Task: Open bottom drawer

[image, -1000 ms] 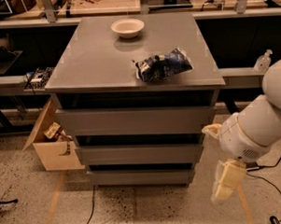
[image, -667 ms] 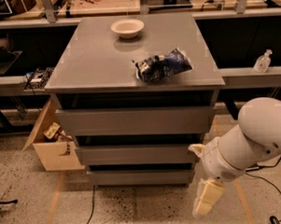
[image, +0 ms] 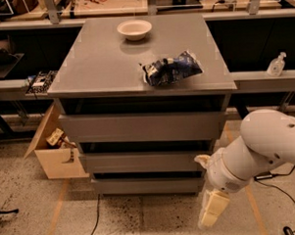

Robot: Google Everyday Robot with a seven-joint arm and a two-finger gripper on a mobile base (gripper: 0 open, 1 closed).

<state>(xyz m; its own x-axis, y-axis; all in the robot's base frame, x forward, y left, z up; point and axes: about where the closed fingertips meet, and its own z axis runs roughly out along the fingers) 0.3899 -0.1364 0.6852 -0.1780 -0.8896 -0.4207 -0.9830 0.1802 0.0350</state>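
The grey cabinet [image: 140, 61] has three handleless drawer fronts. The bottom drawer [image: 145, 184] is the slimmest one, lowest down, just above the floor, and it looks closed. The mid drawer [image: 144, 161] and the top drawer [image: 140, 127] sit above it, also closed. My white arm [image: 259, 151] comes in from the right. My gripper [image: 212, 209] hangs low in front of the cabinet's lower right corner, a little below and to the right of the bottom drawer's right end, not touching it.
A white bowl [image: 134, 29] and a dark blue snack bag [image: 172, 68] lie on the cabinet top. An open cardboard box [image: 55, 148] stands on the floor at the left. Cables run on the speckled floor. A clear bottle [image: 276, 65] stands on the right shelf.
My arm and gripper have moved left, from beside the cabinet's right side toward the lower right corner. The drawers have not moved.
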